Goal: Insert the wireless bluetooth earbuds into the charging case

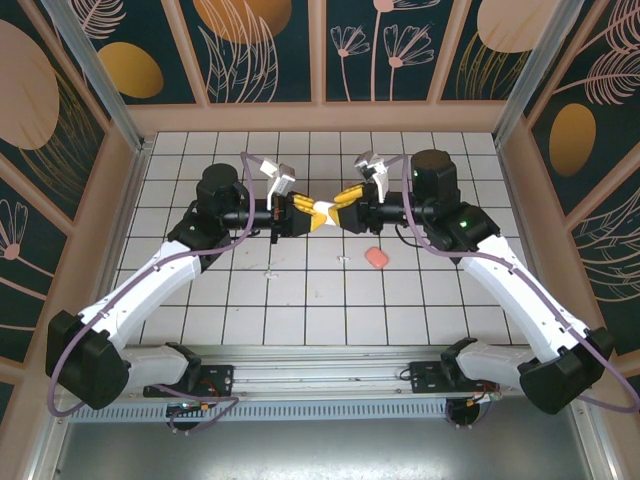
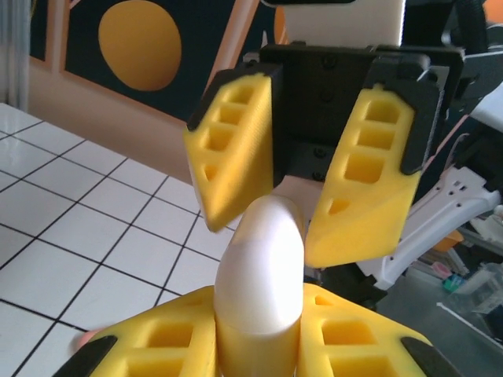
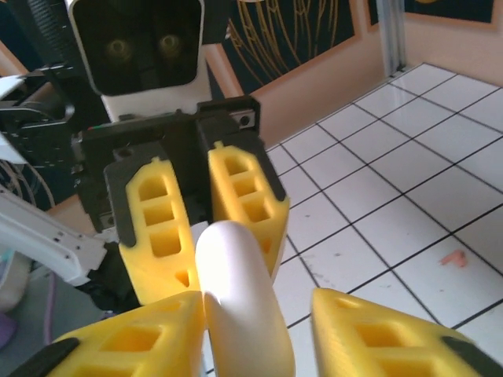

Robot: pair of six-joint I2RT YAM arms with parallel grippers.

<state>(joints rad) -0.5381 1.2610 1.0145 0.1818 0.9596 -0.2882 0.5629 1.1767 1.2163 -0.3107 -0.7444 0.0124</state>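
while over white tiles [image 1: 300,290], left pincer [image 2: 259,297] tight on white case [image 2: 263,251], right pincer [image 3: 258,298] apart

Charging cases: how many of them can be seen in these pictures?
2. The white case is held by the left gripper, above the table; the pink case lies on it, right of centre. Others may be hidden.

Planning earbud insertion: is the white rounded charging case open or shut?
Looks shut: the white rounded charging case is one smooth closed shell with a faint seam, clamped in the left gripper.
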